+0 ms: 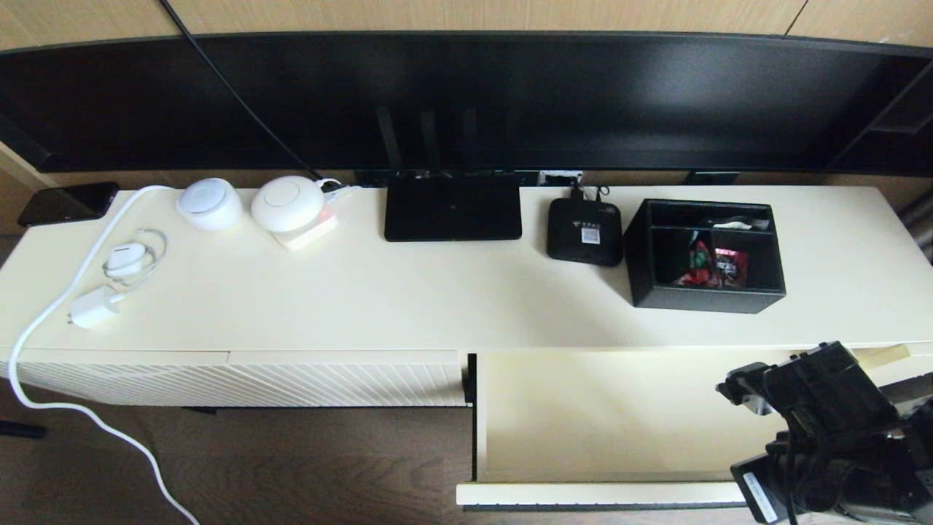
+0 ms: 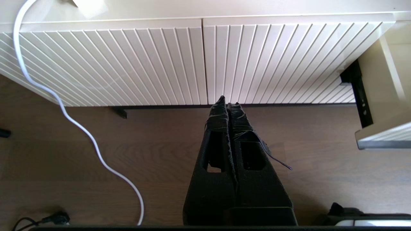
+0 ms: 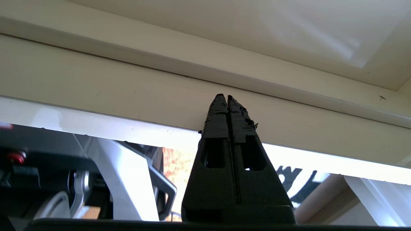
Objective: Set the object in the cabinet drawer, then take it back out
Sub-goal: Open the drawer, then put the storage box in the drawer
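The black organizer box (image 1: 703,297) stands on the cabinet top at the right, with red snack packets (image 1: 711,268) in its front compartment. Below it the cream cabinet drawer (image 1: 598,494) is pulled out, and the part of its interior that shows is bare. My right arm (image 1: 824,423) hangs over the drawer's right front corner. In the right wrist view my right gripper (image 3: 227,96) is shut on nothing, its tips close to the inner face of the drawer's front wall (image 3: 128,89). My left gripper (image 2: 228,100) is shut and empty, low before the closed ribbed panel (image 2: 205,64).
On the cabinet top are a small black set-top box (image 1: 584,232), a flat black router (image 1: 452,211), two white round devices (image 1: 210,204), a white charger (image 1: 93,308) and a phone (image 1: 68,203). A white cable (image 2: 80,128) trails to the wooden floor. A TV (image 1: 466,102) spans the back.
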Controlling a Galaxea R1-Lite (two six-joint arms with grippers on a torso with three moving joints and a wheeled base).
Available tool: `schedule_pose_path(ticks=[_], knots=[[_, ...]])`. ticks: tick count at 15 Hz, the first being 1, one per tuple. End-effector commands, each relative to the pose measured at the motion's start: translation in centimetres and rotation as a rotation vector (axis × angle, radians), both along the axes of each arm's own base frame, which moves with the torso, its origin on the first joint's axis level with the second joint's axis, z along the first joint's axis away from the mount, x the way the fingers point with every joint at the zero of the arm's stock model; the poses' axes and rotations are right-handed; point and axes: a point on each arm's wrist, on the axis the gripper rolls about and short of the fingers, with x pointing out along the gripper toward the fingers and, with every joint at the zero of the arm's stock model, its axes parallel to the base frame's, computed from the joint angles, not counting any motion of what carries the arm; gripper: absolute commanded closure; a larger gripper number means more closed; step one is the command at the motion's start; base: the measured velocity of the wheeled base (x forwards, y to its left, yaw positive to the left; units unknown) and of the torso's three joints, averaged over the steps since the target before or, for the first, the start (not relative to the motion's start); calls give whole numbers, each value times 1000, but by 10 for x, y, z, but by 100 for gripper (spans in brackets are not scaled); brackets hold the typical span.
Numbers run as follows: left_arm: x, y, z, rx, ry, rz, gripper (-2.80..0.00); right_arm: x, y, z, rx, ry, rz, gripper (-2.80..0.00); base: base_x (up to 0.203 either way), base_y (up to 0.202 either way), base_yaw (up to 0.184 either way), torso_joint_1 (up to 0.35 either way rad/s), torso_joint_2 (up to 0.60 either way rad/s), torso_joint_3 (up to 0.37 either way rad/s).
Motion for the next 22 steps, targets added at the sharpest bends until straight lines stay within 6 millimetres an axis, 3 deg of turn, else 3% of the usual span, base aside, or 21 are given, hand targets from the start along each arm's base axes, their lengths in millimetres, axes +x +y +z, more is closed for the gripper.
schedule_pose_path(ticks=[1,4,9,13,16,19,20,22], knots=[[0,0,0,0,1,0,0,-2,-1,-3,-10,21,-1,0,0,0,0,0,0,0],[0,0,0,0,1,0,0,3,1,7,9,-30,-1,0,0,0,0,0,0,0],[0,0,0,0,0,0,0,6,-1,43,13,-205,-43,0,0,0,0,0,0,0],[0,0,0,0,0,0,0,0,-5,95,63,-399,-49,0,0,0,0,0,0,0],[0,0,0,0,1,0,0,-14,-16,136,33,-434,-44,0,0,0,0,0,0,0],[0,0,0,0,1,0,0,-9,-15,172,46,-486,-47,0,0,0,0,0,0,0],[0,0,0,0,1,0,0,-4,-14,182,52,-498,-48,-280,0,0,0,0,0,0],[0,0,0,0,1,0,0,11,-8,189,52,-467,-55,-280,0,0,0,0,0,0]])
